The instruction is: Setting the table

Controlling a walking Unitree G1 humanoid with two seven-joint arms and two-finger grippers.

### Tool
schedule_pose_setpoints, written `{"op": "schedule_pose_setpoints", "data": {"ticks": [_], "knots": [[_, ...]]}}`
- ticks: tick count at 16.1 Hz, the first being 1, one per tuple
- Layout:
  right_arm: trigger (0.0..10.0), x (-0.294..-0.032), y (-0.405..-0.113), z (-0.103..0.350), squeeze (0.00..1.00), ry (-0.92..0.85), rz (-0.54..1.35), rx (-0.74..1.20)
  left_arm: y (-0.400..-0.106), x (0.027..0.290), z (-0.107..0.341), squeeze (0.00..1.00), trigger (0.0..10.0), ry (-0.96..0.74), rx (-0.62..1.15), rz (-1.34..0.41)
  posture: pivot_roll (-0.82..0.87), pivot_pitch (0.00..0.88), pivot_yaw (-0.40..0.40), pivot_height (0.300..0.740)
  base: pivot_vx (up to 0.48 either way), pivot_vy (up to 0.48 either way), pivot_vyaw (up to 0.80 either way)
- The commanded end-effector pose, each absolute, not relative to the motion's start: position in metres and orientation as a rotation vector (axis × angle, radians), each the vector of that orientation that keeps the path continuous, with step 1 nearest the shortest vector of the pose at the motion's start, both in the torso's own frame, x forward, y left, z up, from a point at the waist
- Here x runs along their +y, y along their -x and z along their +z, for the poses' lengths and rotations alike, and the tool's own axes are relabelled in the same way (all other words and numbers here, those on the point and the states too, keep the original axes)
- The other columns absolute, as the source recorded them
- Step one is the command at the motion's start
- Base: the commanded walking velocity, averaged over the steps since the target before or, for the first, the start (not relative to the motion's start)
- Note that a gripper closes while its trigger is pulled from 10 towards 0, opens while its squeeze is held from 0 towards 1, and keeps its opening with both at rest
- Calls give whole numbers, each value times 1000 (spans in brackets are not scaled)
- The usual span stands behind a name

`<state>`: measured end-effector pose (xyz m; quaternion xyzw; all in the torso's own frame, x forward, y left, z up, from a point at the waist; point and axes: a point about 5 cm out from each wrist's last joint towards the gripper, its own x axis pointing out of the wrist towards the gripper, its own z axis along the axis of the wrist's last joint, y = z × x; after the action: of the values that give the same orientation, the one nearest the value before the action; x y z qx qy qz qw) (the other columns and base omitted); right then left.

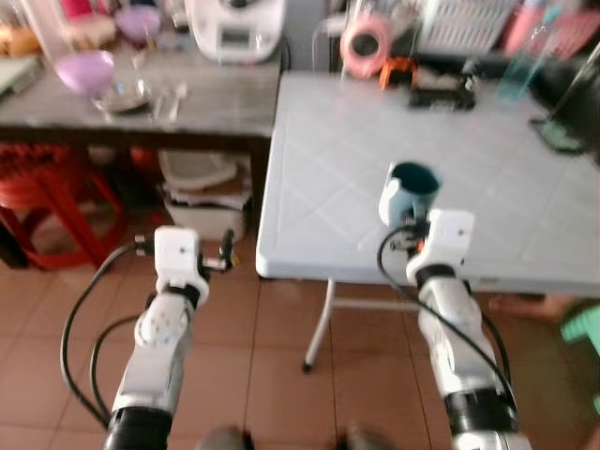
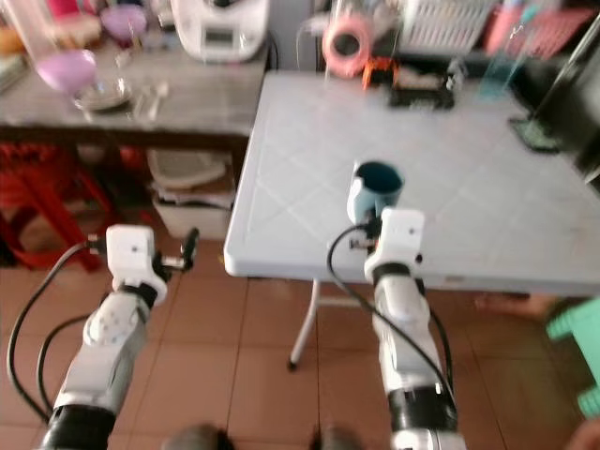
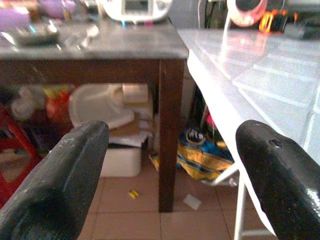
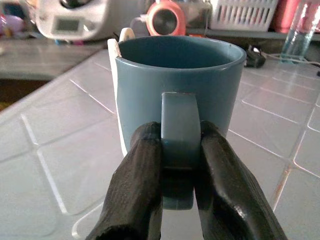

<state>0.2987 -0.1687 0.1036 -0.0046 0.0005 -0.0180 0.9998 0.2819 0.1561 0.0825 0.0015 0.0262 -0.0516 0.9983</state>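
A blue mug (image 1: 411, 190) (image 4: 177, 92) is held upright over the near edge of the white plastic table (image 1: 375, 141). My right gripper (image 4: 177, 165) is shut on the mug's handle, one black finger (image 4: 137, 185) on each side of it. My left gripper (image 3: 165, 170) is open and empty, out over the floor to the left of the white table, level with its edge. Its two black fingers (image 3: 60, 175) stand wide apart. On the dark side table (image 1: 216, 98) at the far left lie a purple bowl (image 1: 84, 70), a metal dish and cutlery (image 1: 169, 98).
A white appliance (image 1: 234, 28) stands at the back of the side table. A pink round thing (image 1: 366, 42), a black object (image 1: 441, 94), a clear bottle (image 1: 520, 66) and a white basket (image 1: 464, 21) sit along the white table's far side. Red stools (image 1: 52, 202) stand left, boxes under the side table.
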Motion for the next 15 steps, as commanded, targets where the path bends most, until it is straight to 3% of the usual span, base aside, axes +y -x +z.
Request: {"op": "schedule_pose_setpoints", "data": {"ticks": [1, 6, 15], "knots": [[10000, -168, -299, 108, 0, 15, -27, -17, -281, 155, 84, 0, 10000, 5, 43, -110, -20, 0, 5, 740, 0, 0, 0], [10000, -170, -301, 111, 0, 42, -35, -24, -281, 153, 86, 0, 10000, 40, 36, -143, -28, 0, 14, 740, 0, -196, 0], [10000, -170, -301, 118, 0, 39, -36, -48, -280, 150, 86, 0, 10000, 58, 40, -171, -33, 0, 18, 740, 0, -426, 0]]}}
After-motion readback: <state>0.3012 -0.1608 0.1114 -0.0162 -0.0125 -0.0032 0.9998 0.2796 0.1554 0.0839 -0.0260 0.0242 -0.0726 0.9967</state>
